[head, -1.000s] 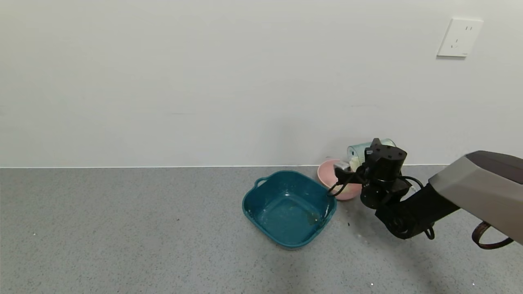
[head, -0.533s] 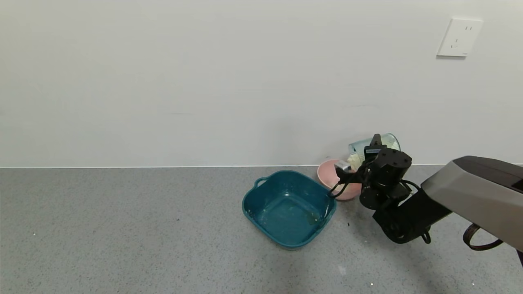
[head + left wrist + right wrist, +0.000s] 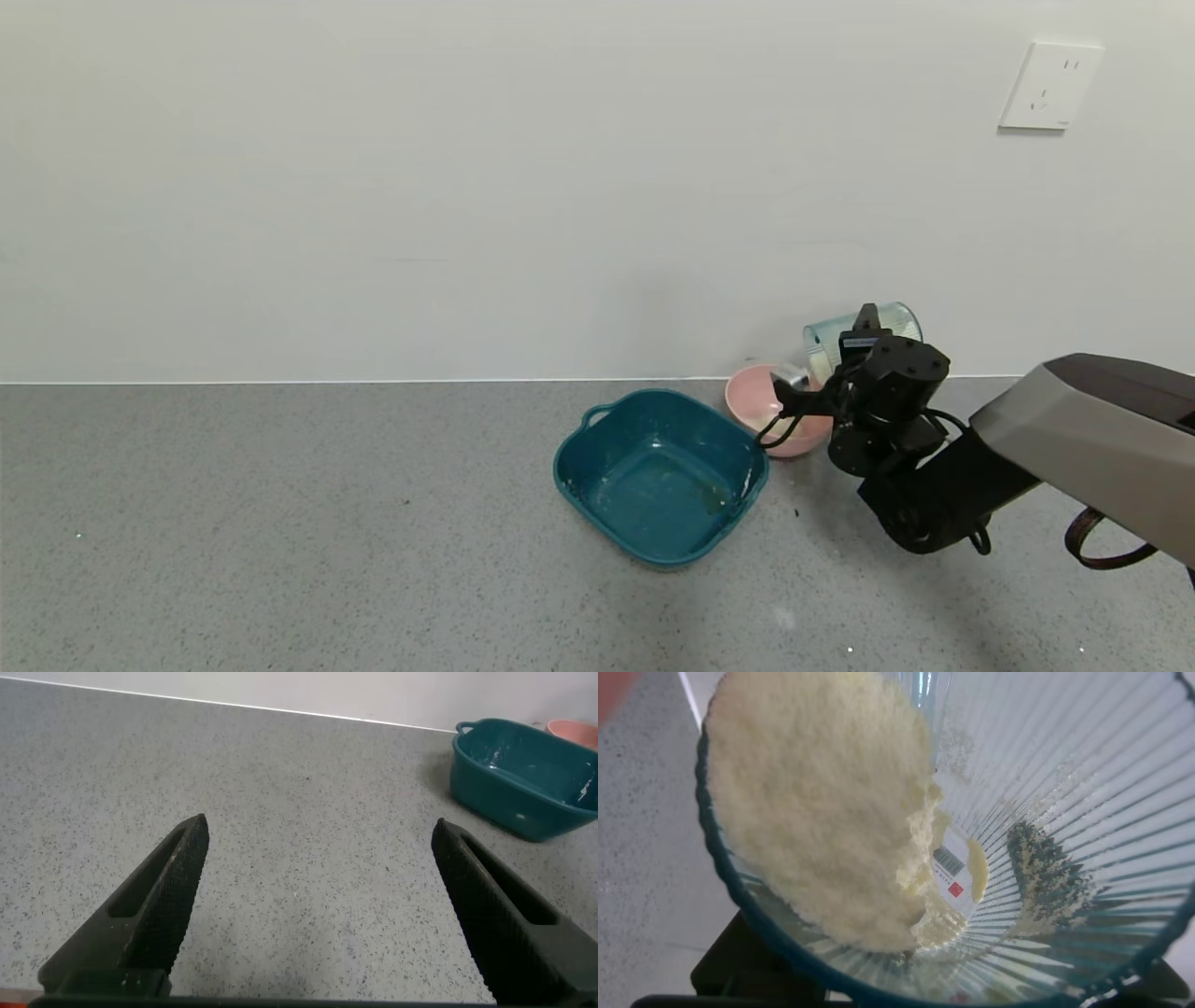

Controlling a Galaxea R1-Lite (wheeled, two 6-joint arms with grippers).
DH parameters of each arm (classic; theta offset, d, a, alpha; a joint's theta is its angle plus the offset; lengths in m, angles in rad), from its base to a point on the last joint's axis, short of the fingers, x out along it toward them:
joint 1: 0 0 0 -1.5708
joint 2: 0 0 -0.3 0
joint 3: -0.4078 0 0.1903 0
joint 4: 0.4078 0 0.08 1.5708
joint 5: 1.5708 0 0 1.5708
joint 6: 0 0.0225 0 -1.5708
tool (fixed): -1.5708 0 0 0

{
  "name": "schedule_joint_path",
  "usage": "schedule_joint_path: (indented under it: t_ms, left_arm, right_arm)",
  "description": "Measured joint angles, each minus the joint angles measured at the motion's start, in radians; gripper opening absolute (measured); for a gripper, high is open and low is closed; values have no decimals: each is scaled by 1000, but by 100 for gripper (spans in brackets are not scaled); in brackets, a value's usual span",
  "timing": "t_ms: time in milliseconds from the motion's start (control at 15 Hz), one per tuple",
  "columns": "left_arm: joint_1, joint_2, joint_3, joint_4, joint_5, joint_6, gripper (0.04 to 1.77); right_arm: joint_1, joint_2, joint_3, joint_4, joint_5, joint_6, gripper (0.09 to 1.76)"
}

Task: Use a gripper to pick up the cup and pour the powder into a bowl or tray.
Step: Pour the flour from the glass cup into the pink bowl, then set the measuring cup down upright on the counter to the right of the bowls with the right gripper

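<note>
The left gripper [image 3: 313, 924] is idle well to the left, hovering low over bare speckled grey tabletop [image 3: 280, 523] with its ridged black fingers [image 3: 163, 891] spread wide and nothing between them. Moving right, a dark teal tray [image 3: 661, 474], squarish with rounded corners, glossy moulded plastic and a loop handle, sits just beside the small pale pink bowl [image 3: 777, 411], smooth-sided and round. Above the bowl's far right edge the right gripper [image 3: 864, 341] holds the cup [image 3: 864, 334] tipped nearly on its side, its mouth turned toward the bowl; its fingers appear clamped on the cup, though the contact is mostly hidden behind the wrist. The cup is thin, clear blue-green plastic with fine vertical ribs and a flared rim. In the right wrist view the powder [image 3: 822, 812], pale cream and finely grainy, is heaped against the lower wall close to the rim, with a clumped broken edge and a dusting left in the ribs. To pour well, I judge the cup's lip should be centred over the bowl, not the tray, and the tilt increased slowly, since clumped powder tends to let go all at once and could overshoot so small a bowl.
</note>
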Motion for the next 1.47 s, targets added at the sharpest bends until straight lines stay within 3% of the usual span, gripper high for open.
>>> schedule_joint_path:
  t_ms: [200, 400, 933, 1467]
  left_arm:
    - [0, 0, 0, 0, 0, 0, 172]
    - [0, 0, 0, 0, 0, 0, 172]
    - [0, 0, 0, 0, 0, 0, 172]
    - [0, 0, 0, 0, 0, 0, 172]
  right_arm:
    - [-6, -31, 2, 3, -76, 30, 132]
    - [-6, -51, 21, 15, -110, 148, 132]
    - [9, -100, 59, 337, -114, 616, 132]
    - [11, -152, 68, 457, -109, 987, 132]
